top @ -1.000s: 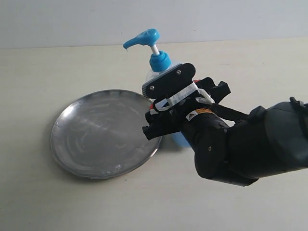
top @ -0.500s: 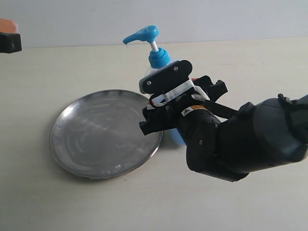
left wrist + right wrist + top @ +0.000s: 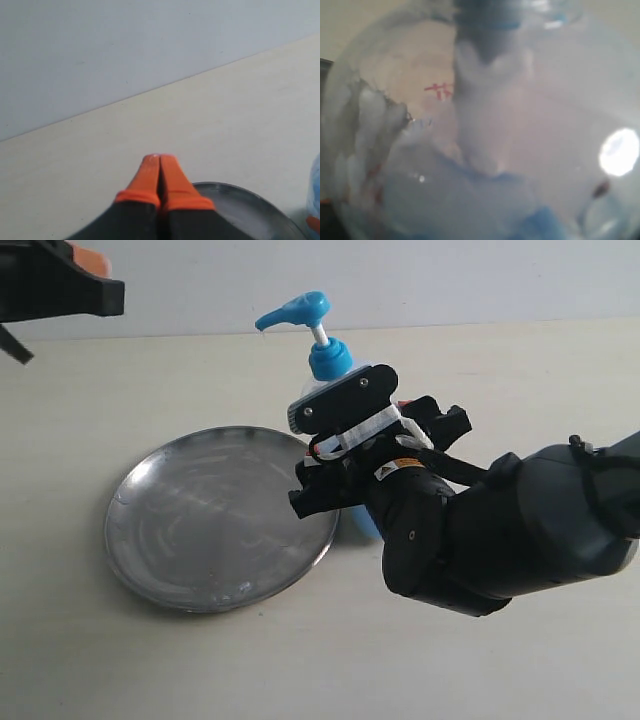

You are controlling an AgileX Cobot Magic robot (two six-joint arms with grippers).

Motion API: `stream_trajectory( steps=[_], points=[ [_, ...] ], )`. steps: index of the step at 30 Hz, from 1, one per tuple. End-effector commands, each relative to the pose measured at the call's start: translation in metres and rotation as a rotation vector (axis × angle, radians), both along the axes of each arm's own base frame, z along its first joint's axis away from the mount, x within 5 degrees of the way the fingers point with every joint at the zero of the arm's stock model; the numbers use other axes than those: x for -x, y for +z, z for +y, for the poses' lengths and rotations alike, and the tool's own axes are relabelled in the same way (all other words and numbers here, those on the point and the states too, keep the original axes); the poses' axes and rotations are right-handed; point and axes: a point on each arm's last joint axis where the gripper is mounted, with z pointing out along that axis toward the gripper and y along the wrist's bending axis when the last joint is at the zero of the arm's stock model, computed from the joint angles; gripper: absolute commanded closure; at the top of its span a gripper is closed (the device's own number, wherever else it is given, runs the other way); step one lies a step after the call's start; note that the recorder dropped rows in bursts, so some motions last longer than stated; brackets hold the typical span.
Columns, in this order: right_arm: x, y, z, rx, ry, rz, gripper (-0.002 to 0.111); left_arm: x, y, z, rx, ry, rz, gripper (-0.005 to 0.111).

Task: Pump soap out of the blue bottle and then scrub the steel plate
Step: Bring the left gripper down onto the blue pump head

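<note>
Just beside the steel plate (image 3: 200,530), blue bottle (image 3: 329,361): stood with pump head raised, spout turned toward the plate.
Right gripper (image 3: 335,455): clamped wide around the bottle's body, barely shifted since half a second back.
Left gripper (image 3: 160,167): swung into the exterior view's top-left corner just now, orange tips pressed together, empty.
Soap (image 3: 470,205): inside the bottle; none spotted on the plate.
Meaning: bottle braced, presser arriving; pump stroke likely next.

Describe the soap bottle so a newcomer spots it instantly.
Find the wide steel plate on the pale table. Beside its right edge in the exterior view stands the blue bottle, gripped by the right gripper. Nothing else there has its bright blue pump head.
</note>
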Motion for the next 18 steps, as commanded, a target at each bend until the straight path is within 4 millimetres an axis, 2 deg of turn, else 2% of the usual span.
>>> stream_trajectory(
  steps=[1,6,14,18],
  points=[
    [0.000,-0.006,0.001,0.019,0.018,0.033,0.108,-0.016,0.002,-0.009,-0.005,-0.006,0.020,0.107],
    [0.001,-0.006,0.002,0.021,0.030,0.040,0.108,-0.024,0.008,-0.012,-0.028,-0.017,0.018,0.107],
    [0.001,-0.007,0.003,0.024,0.042,0.040,0.108,-0.024,0.013,-0.014,-0.027,-0.022,0.016,0.107],
    [0.001,-0.007,0.003,0.022,0.047,0.050,0.108,-0.021,0.019,-0.039,-0.070,-0.121,-0.017,0.107]
  ],
)
